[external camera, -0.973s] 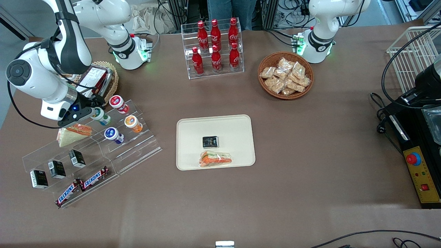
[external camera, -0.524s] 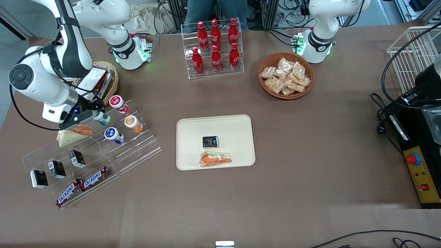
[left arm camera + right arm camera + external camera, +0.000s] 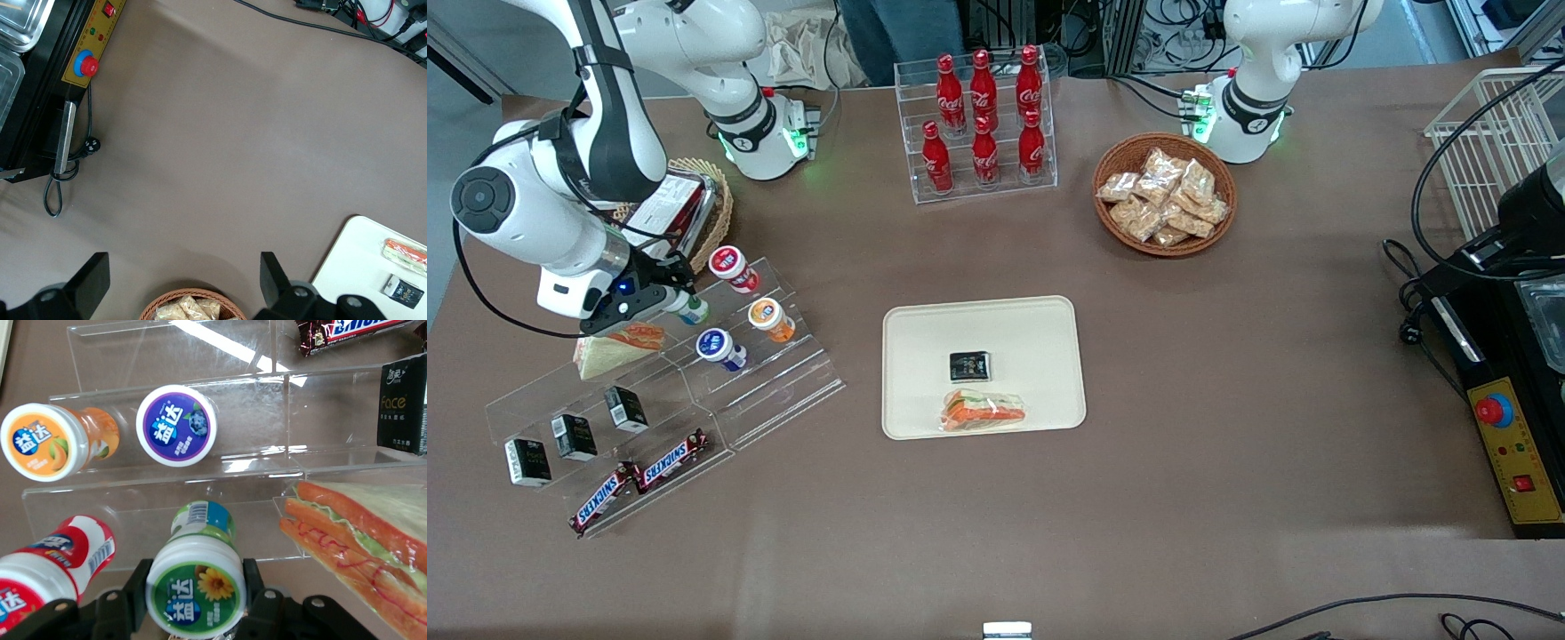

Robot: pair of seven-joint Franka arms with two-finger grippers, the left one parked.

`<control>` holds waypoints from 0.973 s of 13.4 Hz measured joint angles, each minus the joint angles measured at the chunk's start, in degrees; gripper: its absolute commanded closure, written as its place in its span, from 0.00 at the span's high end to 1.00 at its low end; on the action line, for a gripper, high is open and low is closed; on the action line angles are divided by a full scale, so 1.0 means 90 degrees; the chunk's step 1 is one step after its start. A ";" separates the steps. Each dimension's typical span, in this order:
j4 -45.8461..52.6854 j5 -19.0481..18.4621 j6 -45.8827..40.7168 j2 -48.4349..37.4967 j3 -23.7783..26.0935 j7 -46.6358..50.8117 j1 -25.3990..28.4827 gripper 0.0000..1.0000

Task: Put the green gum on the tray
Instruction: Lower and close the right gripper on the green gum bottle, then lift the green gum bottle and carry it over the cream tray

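The main risk from here is knocking the neighbours: the green gum (image 3: 196, 589) stands on an upper step of the clear acrylic stepped rack (image 3: 769, 373), with the red-lidded bottle (image 3: 47, 583) just beside it and a wrapped sandwich (image 3: 360, 533) close on its other flank, so a lift that drifts sideways could tip the red one or drag the sandwich wrap. A weak hold is the other worry; the bottle is smooth and round, and if it slips on the way up it could fall onto the orange-lidded bottle (image 3: 50, 440) and blue-lidded bottle (image 3: 177, 425) on the step below. The gripper (image 3: 193, 600) sits at the rack, at the working arm's end of the surface, its jaws on either side of the gum just under the white lid and seemingly touching it, pinching the bottle between them. The tray (image 3: 1040, 320) lies well apart near the middle, already carrying a small dark packet (image 3: 969, 365) and another sandwich (image 3: 983, 410).
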 measured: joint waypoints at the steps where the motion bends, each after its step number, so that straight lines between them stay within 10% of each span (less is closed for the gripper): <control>1: 0.0002 0.0000 0.0000 -0.0002 0.0000 0.0000 0.0000 0.48; 13: 0.1199 0.0170 -0.0958 -0.0311 0.0455 0.0797 0.0130 0.48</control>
